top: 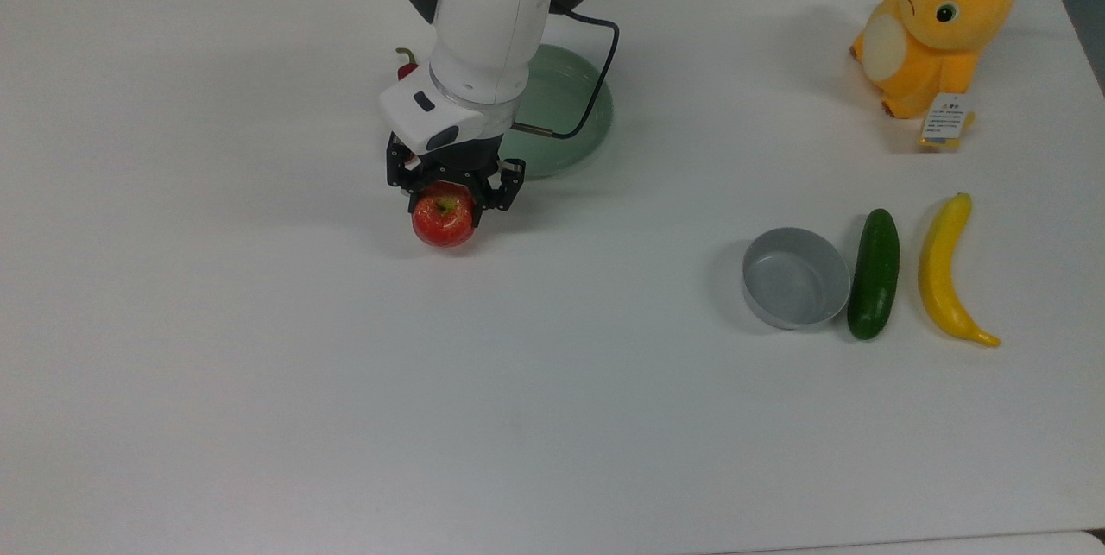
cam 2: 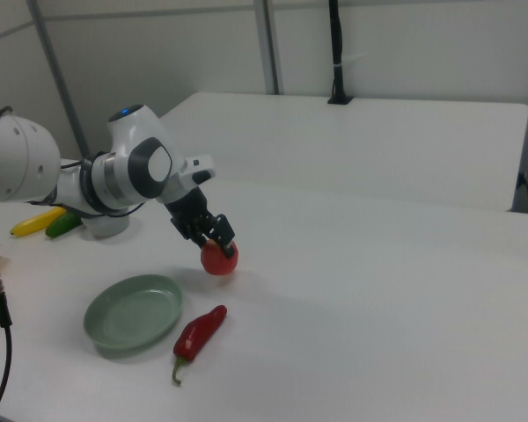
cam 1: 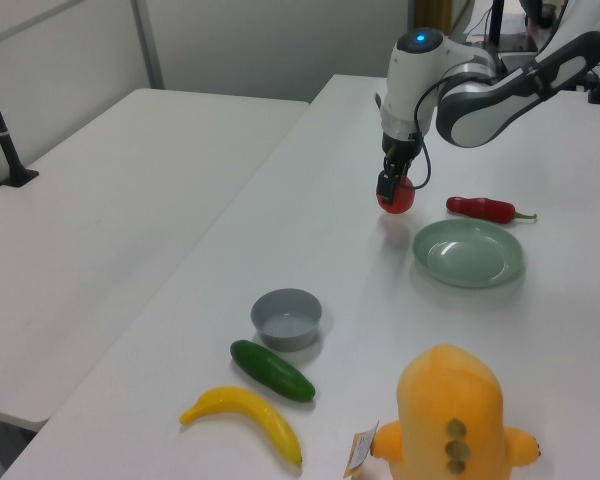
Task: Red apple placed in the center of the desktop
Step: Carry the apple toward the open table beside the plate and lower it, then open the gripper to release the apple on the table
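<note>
Desktop [top: 259, 365]: plate [top: 565, 106] beside tool [top: 455, 192].

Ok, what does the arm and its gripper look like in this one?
A glossy white arm with rounded links, dark grey joint bands and a lit blue dot on top. The gripper is black, with open linkage fingers under a white wrist block. A thin black cable loops from its side.

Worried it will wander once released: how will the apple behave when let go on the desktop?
The apple is round and glossy, so it may roll or slip a little on the smooth desktop. Stem up in the end effector, it probably settles.
</note>
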`<state>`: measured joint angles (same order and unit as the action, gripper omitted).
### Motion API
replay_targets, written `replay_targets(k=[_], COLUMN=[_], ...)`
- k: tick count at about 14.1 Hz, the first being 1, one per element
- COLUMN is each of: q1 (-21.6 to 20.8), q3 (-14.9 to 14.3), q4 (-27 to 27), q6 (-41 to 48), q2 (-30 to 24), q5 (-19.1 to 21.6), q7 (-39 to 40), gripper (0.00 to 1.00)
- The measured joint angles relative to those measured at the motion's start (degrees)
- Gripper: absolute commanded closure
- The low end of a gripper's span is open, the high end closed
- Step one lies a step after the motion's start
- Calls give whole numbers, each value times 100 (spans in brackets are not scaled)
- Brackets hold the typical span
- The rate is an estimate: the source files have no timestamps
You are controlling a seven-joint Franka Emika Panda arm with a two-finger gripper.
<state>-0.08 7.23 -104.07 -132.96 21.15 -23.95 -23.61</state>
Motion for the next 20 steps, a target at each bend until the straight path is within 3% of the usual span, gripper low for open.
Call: replay_targets(k=[7, 9, 10, 11, 12, 20], q1=[19, 63, 80, 89, 90, 108], q3=[-1, -1, -1, -1, -1, -1], q4=[30, 33, 32, 32, 32, 60], q6=[-176, -292, -347, -373, -377, -378], q2=[109, 110, 114, 131, 147, 178], q5=[-1, -7, -7, -7, -7, -11], q7=[54, 64, 66, 66, 66, 70], gripper=[88, 80, 36, 9, 0, 0])
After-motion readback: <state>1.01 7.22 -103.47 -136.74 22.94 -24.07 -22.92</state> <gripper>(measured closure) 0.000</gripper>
